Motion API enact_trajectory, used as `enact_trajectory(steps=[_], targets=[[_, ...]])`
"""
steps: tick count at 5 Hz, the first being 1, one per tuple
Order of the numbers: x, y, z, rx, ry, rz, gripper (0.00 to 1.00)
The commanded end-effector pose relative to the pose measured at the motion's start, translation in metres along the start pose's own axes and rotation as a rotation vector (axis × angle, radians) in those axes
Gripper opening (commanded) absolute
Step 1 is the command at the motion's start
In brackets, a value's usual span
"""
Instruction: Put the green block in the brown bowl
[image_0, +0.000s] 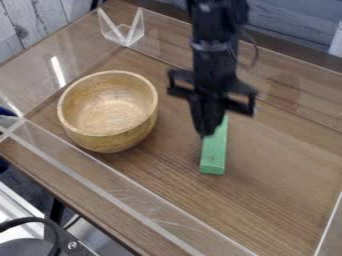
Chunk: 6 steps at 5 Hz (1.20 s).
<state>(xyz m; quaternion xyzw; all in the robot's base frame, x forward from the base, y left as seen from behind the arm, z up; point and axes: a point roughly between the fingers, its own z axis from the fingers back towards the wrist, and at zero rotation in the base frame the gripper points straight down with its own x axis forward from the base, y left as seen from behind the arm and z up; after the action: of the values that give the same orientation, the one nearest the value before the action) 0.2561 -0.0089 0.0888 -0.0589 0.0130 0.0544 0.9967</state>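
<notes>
Claw (214, 122) shut over far end of green block (214, 152), block lying flat; brown bowl (104, 137) apart, left.

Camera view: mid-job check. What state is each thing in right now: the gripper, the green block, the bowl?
gripper: fingers shut, pointing down at the block's far end; whether it actually grips the block cannot be told.
green block: outside the bowl, to its right, flat on the table.
brown bowl: upright, empty.
</notes>
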Motion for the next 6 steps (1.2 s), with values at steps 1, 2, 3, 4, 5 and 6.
enact_trajectory(steps=[1, 2, 3, 4, 5, 6], targets=[[0.013, 0.019, 0.039, -0.016, -0.095, 0.016, 0.0], [0.015, 0.05, 0.055, -0.02, -0.12, 0.073, 0.0], [0.01, 0.033, 0.041, -0.015, -0.107, 0.046, 0.0], [0.003, 0.022, 0.027, -0.008, -0.094, 0.019, 0.0], [0.0, 0.012, 0.017, -0.004, -0.081, -0.006, 0.0], [0.001, 0.003, 0.012, -0.007, -0.07, -0.025, 0.0]])
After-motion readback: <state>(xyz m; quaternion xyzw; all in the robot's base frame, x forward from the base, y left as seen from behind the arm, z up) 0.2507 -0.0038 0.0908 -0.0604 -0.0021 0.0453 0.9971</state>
